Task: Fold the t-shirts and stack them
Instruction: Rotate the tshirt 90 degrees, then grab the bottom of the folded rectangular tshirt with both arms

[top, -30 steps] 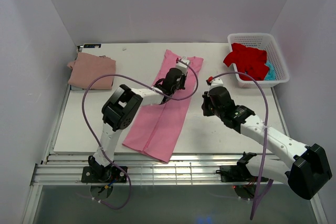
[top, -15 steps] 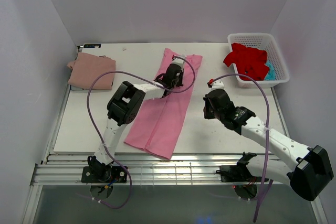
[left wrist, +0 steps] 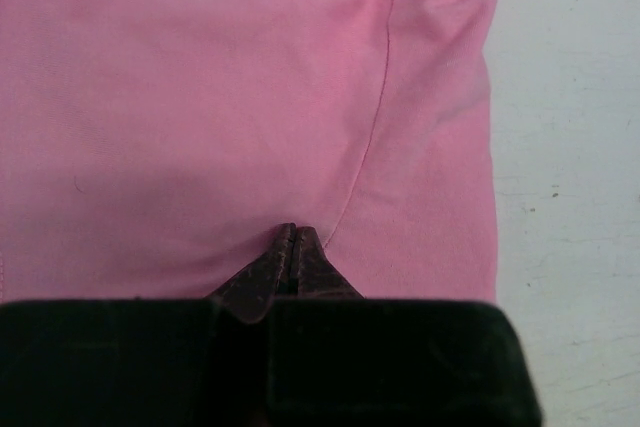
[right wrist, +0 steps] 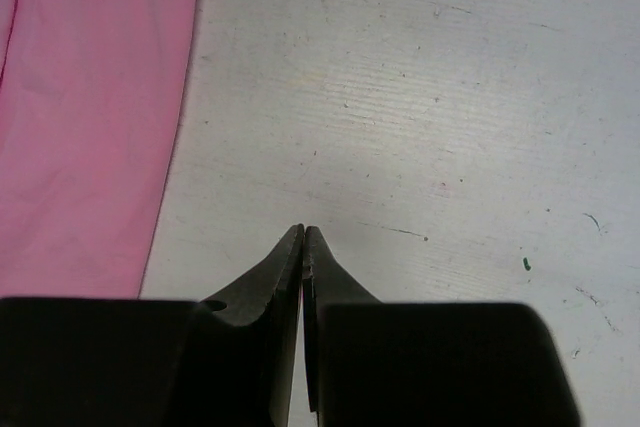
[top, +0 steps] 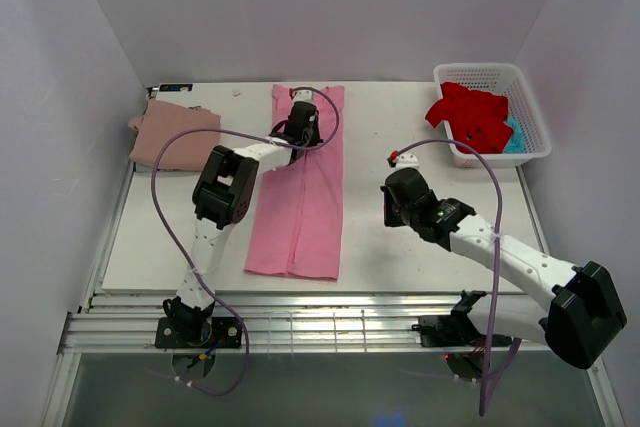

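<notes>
Swinging the far end of the pink tee [top: 305,197] leftward across the table [top: 400,117] with the left gripper [left wrist: 292,235]: lying slanted a second ago, now lying straight as a long folded strip, running from the far edge toward the near edge, square to the table sides. Keeping the left jaws together, tips pressing down on the cloth near the far end, beside a seam; not showing whether a layer is pinched between them. Holding the right gripper [right wrist: 303,235] low over bare table just right of the strip, jaws together on nothing, shifting only slightly over the same second. Leaving the rose tee [top: 175,135] folded at the far left, well apart from the strip. Leaving the red tee [top: 470,115] draped over the rim of the basket [top: 480,69] at far right, with the teal tee [top: 513,137] peeking out beside it. Reading the change as alignment, not a fold: lengthwise folds looking done, strip now squared up for a crosswise fold. Judging the task as partway: one tee folded, one in hand, two waiting. Expecting the next move to call for lifting one short end over the other, then carrying the bundle to the rose tee for stacking. Watching the near hem, where layers may be sliding apart under dragging.
</notes>
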Robot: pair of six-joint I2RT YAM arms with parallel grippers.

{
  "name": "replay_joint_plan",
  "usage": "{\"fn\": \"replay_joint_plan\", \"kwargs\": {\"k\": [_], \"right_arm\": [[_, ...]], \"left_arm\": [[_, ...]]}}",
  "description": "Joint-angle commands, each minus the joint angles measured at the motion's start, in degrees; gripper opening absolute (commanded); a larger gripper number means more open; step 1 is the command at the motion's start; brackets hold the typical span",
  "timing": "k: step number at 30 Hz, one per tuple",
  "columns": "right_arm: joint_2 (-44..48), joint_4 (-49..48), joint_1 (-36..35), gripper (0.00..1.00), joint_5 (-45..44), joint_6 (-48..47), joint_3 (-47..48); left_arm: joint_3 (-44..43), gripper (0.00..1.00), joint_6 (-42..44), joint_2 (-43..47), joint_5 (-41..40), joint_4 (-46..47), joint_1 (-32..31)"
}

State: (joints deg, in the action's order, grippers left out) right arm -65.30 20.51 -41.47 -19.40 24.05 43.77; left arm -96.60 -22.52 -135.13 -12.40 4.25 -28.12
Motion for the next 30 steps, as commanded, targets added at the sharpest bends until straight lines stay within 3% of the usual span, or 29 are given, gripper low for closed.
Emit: {"fn": "replay_joint_plan", "kwargs": {"k": [1,15,17,19,20,23,25,28,29,30], "right_arm": [[-1.3,-0.5,-0.5,0.08,-1.4,0.7,2.5],[-2.9,-0.8,-1.2,0.08,-3.4,0.7,1.5],[-1.9,-0.7,-1.3,0.15,-3.5,0.6,1.5],[-1.3,-0.7,-1.8,0.23,-3.1,0.6,1.6],[-0.9,-0.7,-2.0,0.26,-2.8,0.4,1.8],[-1.1,-1.5,-3.0,0.36,-0.3,0.6,1.3],[-1.7,-2.6,-4.6,0.39,0.8,1.3,0.8],[-4.0,-5.8,-7.7,0.46,2.7,2.9,-0.8],[-5.3,-6.9,-9.4,0.48,3.7,3.4,-1.7],[-6.1,-7.9,-10.4,0.5,4.0,4.2,-1.9]], "left_arm": [[-1.1,0.0,-0.7,-3.4,0.4,-5.7,0.2],[-9.8,0.0,1.6,-4.4,1.2,-5.7,0.2],[-7.8,0.01,1.9,-1.0,0.5,-4.3,0.1],[-5.8,0.13,2.8,2.8,-0.6,-0.1,0.0],[-3.4,0.36,3.4,5.1,-1.8,1.2,-0.2],[-1.0,0.72,5.1,14.1,-4.3,1.7,-0.4],[1.0,0.78,5.1,21.3,-5.3,-0.5,-0.6],[11.5,0.8,3.7,32.4,-10.2,-1.9,-1.2],[14.7,0.88,2.3,34.8,-12.9,-2.8,-1.9],[20.6,0.88,1.0,37.1,-13.0,-6.3,-2.0]]}}
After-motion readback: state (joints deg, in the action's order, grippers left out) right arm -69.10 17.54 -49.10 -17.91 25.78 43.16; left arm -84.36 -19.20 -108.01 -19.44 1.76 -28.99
